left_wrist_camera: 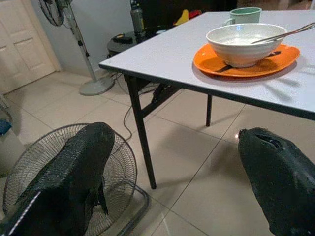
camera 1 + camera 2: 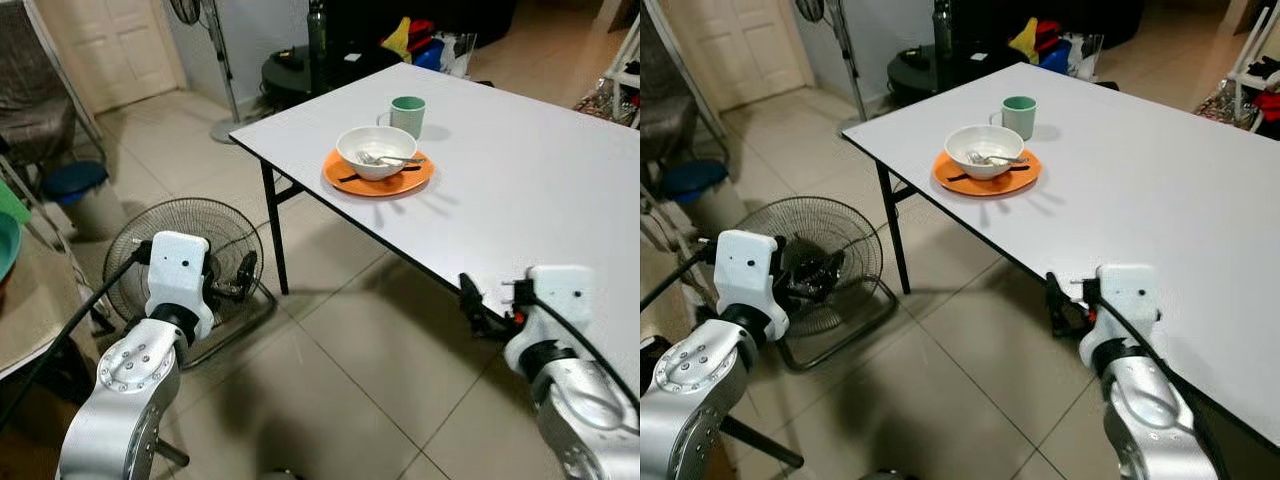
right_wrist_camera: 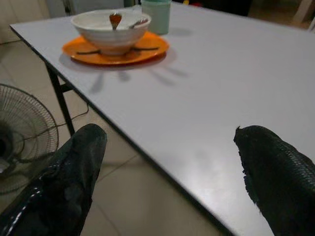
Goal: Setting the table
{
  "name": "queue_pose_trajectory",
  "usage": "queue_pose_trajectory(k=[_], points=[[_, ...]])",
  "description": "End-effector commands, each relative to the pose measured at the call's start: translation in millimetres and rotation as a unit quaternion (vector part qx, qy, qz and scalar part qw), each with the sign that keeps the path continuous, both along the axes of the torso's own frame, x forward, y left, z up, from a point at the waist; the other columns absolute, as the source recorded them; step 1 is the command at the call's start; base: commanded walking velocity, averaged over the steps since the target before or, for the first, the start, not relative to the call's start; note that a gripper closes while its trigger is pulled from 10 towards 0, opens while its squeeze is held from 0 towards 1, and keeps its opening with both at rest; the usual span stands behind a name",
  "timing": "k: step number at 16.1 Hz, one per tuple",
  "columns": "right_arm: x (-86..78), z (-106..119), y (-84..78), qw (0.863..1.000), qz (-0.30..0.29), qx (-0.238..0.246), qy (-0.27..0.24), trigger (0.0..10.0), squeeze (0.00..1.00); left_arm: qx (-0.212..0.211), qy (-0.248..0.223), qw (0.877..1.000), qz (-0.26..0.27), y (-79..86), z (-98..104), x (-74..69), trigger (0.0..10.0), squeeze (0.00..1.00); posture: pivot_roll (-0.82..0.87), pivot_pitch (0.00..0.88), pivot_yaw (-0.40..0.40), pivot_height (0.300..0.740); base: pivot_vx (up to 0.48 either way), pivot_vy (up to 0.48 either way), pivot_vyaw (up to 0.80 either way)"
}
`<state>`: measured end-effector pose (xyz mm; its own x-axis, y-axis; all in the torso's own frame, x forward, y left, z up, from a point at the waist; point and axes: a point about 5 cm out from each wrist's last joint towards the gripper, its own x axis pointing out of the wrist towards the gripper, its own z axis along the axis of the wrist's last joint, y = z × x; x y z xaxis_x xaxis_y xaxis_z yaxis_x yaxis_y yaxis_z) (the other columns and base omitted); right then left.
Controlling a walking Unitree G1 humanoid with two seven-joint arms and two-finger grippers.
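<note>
Left gripper (image 1: 172, 182), fingers spread and holding nothing, hangs over the floor by a floor fan (image 2: 185, 255), short of the tabletop's (image 2: 520, 190) near corner. On the tabletop near that corner sits an orange plate (image 2: 378, 174) carrying a white bowl (image 2: 376, 150) with a spoon (image 2: 390, 159), a green mug (image 2: 407, 115) just behind, grouped as one place setting. Right gripper (image 3: 167, 172), also spread and empty, hovers at the tabletop's near edge.

The two head cameras looked forward and down from above the white table (image 2: 520, 190), each taking in its near corner and the tiled floor (image 2: 340, 380). Each wrist camera sat low, near table height, facing along its black fingers (image 1: 74, 172) toward the orange plate (image 3: 115, 51) and bowl (image 1: 243, 44), which all four views shared.
</note>
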<state>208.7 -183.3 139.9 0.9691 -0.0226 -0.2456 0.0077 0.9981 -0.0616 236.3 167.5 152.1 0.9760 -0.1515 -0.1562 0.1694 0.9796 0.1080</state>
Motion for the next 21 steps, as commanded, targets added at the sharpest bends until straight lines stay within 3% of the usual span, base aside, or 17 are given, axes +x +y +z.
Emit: queue_pose_trajectory(k=[1,4,5,9,14,19,21], points=[[5.6,3.9,6.4,1.0,0.018,0.009,-0.011,10.0,0.0,0.005,-0.002,1.0,0.009,3.4,1.9,-0.2,10.0,0.0,0.03,0.0,0.045,0.74,0.0,0.244,0.0],[10.1,8.0,11.8,0.998,0.034,0.033,-0.038,10.0,0.0,0.002,-0.005,1.0,0.011,3.6,3.4,1.3,10.0,0.0,0.04,0.0,0.046,0.74,0.0,0.264,0.0],[11.9,9.0,9.8,0.998,0.025,0.017,-0.049,10.0,0.0,0.001,-0.006,1.0,0.01,2.7,3.7,2.1,10.0,0.0,0.03,0.0,0.048,0.74,0.0,0.337,0.0],[6.7,6.9,6.2,0.998,0.011,0.055,-0.036,10.0,0.0,0.0,-0.006,1.0,0.0,-0.2,4.6,5.2,10.0,0.0,0.02,0.0,0.062,0.74,0.0,0.347,0.0],[6.6,13.1,10.4,0.997,0.028,0.052,-0.054,10.0,0.0,-0.004,-0.019,1.0,-0.017,-7.5,12.6,14.1,10.0,0.0,0.01,0.0,0.085,0.74,0.0,0.344,0.48],[12.1,14.3,16.6,0.995,0.048,0.057,-0.061,10.0,0.0,-0.003,-0.024,1.0,-0.006,-3.5,15.4,17.2,10.0,0.0,0.03,0.0,0.082,0.74,0.0,0.343,0.0],[14.7,15.8,19.7,0.994,0.07,0.053,-0.064,10.0,0.0,-0.002,-0.036,0.999,0.011,-2.5,17.4,14.8,10.0,0.0,0.05,0.0,0.063,0.74,0.0,-0.24,0.4]])
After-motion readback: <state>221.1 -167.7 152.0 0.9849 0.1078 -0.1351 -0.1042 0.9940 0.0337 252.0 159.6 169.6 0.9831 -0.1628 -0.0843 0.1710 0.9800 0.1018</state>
